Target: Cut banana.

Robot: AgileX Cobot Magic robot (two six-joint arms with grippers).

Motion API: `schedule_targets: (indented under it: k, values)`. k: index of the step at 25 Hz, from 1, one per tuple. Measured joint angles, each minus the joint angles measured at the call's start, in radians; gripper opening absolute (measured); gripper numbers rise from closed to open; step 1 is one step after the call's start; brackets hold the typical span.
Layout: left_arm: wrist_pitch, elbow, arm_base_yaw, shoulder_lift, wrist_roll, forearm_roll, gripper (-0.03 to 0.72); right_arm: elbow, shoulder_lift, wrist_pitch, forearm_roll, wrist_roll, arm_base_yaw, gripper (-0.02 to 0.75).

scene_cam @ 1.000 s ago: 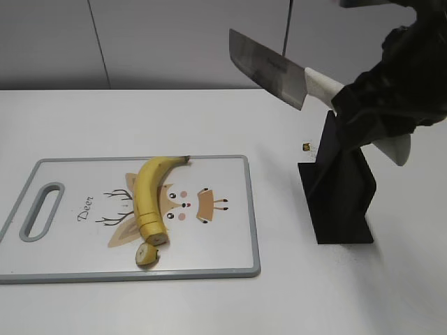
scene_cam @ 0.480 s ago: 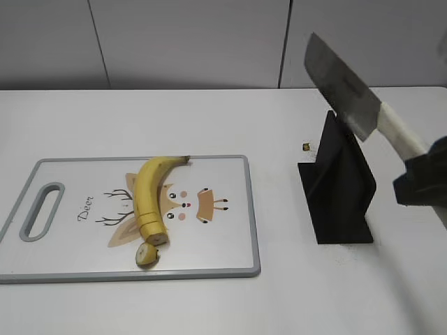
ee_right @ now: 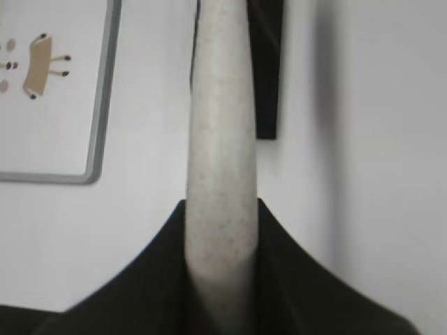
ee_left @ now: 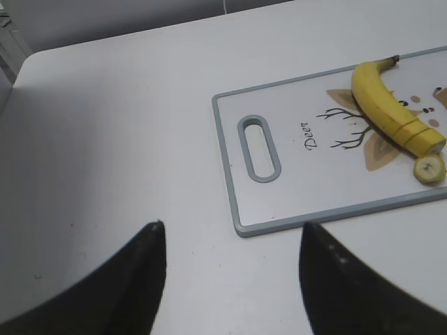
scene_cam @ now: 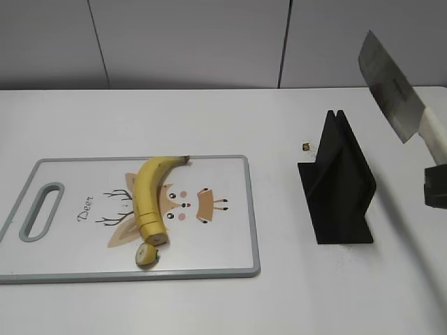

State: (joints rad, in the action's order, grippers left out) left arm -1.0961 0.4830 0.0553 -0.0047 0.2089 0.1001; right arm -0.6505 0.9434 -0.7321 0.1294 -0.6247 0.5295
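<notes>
The yellow banana (scene_cam: 146, 192) lies on the cutting board (scene_cam: 223, 258), stem tip toward the back, its near end cut flat. A cut-off slice (scene_cam: 147, 254) lies just in front of that end. Both also show in the left wrist view: banana (ee_left: 384, 112), slice (ee_left: 429, 169). My right gripper (ee_right: 222, 241) is shut on the white handle of a knife (scene_cam: 388, 85), held blade up at the far right, above and right of the black knife stand (scene_cam: 339, 183). My left gripper (ee_left: 230, 241) is open and empty over the bare table, left of the board.
The cutting board has a slot handle (ee_left: 258, 148) at its left end and a deer drawing. A small dark-and-gold bit (scene_cam: 306, 146) lies on the table behind the stand. The white table ends at a grey wall.
My right gripper has carried the knife from above the stand to the far right and turned the blade more upright. The banana, slice and board have not moved.
</notes>
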Motion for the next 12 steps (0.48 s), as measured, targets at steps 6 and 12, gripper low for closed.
schedule_targets:
  k: [6, 12]
  values:
    - [0.000, 0.000, 0.000, 0.000, -0.002, -0.006, 0.588, 0.000, 0.113, 0.079, 0.050, -0.040, 0.000, 0.160]
    - [0.000, 0.000, 0.000, 0.000, -0.002, -0.009, 0.588, -0.015, 0.190, 0.132, 0.065, -0.042, 0.000, 0.160]
